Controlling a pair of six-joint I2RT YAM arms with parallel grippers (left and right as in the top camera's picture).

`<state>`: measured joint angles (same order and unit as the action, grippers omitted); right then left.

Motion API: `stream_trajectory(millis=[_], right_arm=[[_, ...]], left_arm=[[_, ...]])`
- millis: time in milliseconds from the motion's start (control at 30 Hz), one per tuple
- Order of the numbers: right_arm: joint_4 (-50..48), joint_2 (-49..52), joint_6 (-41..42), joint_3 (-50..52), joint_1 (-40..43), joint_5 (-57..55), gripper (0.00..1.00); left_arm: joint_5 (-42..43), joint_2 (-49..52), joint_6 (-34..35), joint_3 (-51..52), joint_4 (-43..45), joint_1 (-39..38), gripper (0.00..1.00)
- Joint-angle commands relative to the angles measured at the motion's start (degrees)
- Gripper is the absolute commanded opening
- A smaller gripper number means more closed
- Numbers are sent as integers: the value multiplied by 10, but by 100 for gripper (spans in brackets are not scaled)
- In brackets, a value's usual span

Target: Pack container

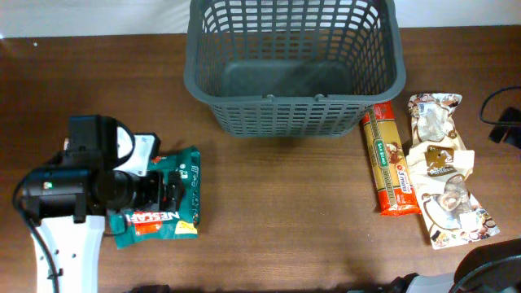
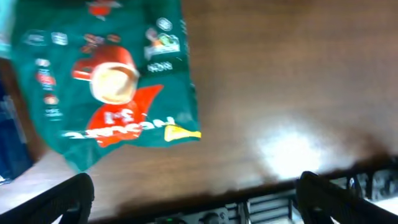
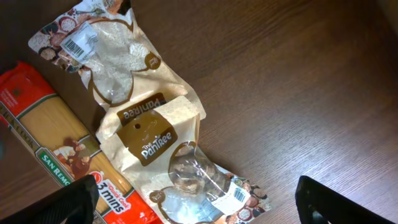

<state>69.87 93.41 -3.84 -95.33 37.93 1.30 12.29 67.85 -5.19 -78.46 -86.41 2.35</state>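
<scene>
From above, the container (image 1: 286, 115), a big dark grey basket with slotted sides, sits at the far edge of the brown tabletop (image 1: 277, 220), about in the middle; nothing can be seen inside it; the left arm (image 1: 73, 195) is by the left edge, and its front end is over a green packet (image 1: 181, 183) with red and white on it; near the right edge, a long spaghetti pack (image 1: 389, 167) lies just beside the basket's near right corner; some pale brown-and-white packets (image 1: 444, 167) lie right beside the spaghetti, on the side nearer the right edge; a black cable (image 1: 503, 120) lies at the right edge; a bit of the right arm (image 1: 492, 273) shows at the near right corner, and the tip of its hand at the right edge. From the left wrist, the left hand (image 2: 199, 202) is spread wide and grasps nothing; its two fingers (image 2: 62, 199) are above the bare wood, and the green packet (image 2: 106, 81) lies flat a little way beyond them. From the right wrist, the right hand (image 3: 199, 205) is spread wide too and grasps nothing; the pale packets (image 3: 149, 140) lie overlapping each other between and beyond its fingers (image 3: 339, 202); the spaghetti pack (image 3: 53, 146) lies touching them on one side.
</scene>
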Motion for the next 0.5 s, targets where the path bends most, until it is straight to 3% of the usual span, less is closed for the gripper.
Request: stream_trajectory(millis=[0, 200, 467], right_arm=[[-2, 2, 14, 0, 1, 8, 99], [3, 2, 25, 0, 1, 19, 99], [9, 2, 34, 0, 1, 39, 99]], left_arm=[[27, -5, -28, 27, -7, -30, 99], [-84, 9, 64, 81, 15, -66, 99], [-94, 34, 113, 149, 177, -67, 99]])
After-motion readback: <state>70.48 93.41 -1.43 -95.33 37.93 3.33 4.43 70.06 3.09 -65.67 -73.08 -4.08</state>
